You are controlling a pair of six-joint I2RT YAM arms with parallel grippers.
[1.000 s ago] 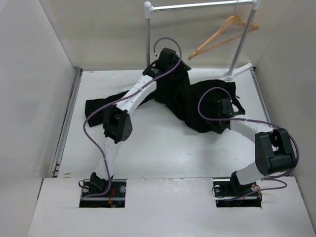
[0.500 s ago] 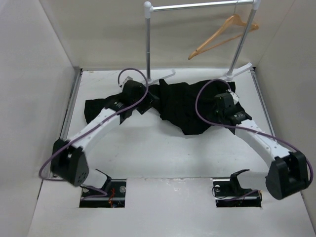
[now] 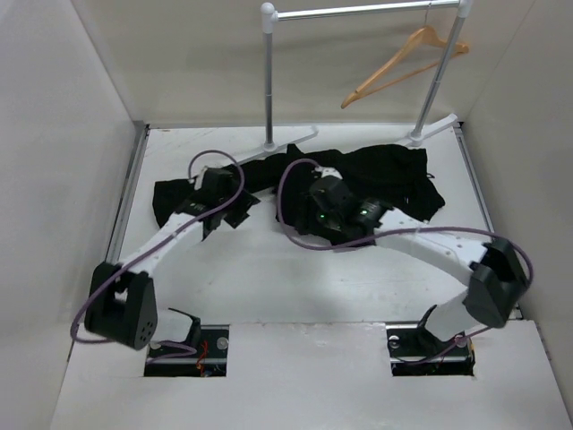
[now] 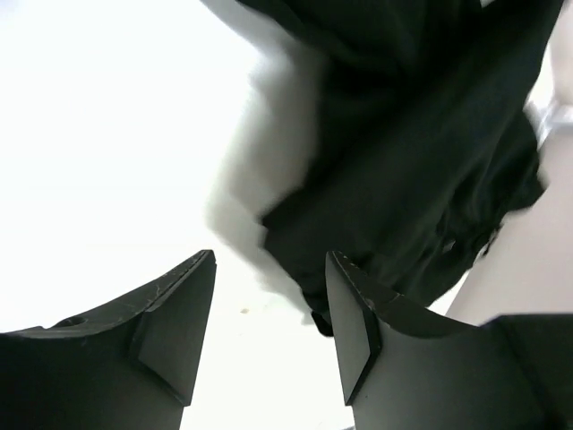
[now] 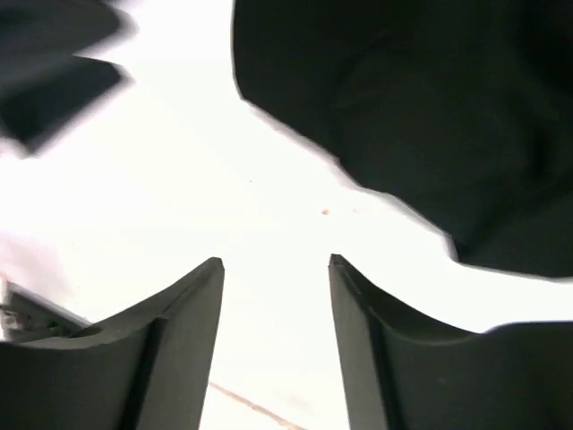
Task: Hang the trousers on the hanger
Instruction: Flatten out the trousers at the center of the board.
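Note:
The black trousers point(image 3: 385, 175) lie crumpled across the back of the white table, from the far left to the right post. The tan wooden hanger point(image 3: 403, 63) hangs on the rail at the upper right, with nothing on it. My left gripper point(image 3: 233, 208) is low over the trousers' left part; in the left wrist view it point(image 4: 269, 260) is open over bare table, the cloth point(image 4: 412, 134) just ahead. My right gripper point(image 3: 309, 219) is at the trousers' near middle edge; in the right wrist view it point(image 5: 276, 262) is open and empty, the cloth point(image 5: 421, 107) ahead to the right.
The grey metal rail stand point(image 3: 358, 11) rises at the back on two posts point(image 3: 269, 81), its white feet point(image 3: 295, 139) resting by the trousers. Pale walls close in left, right and behind. A metal strip point(image 3: 121, 224) runs along the table's left edge.
The right arm has swung left, from the trousers' right side to their middle. The left gripper has shifted left and nearer. The cloth's near middle flap still reaches about as far forward.

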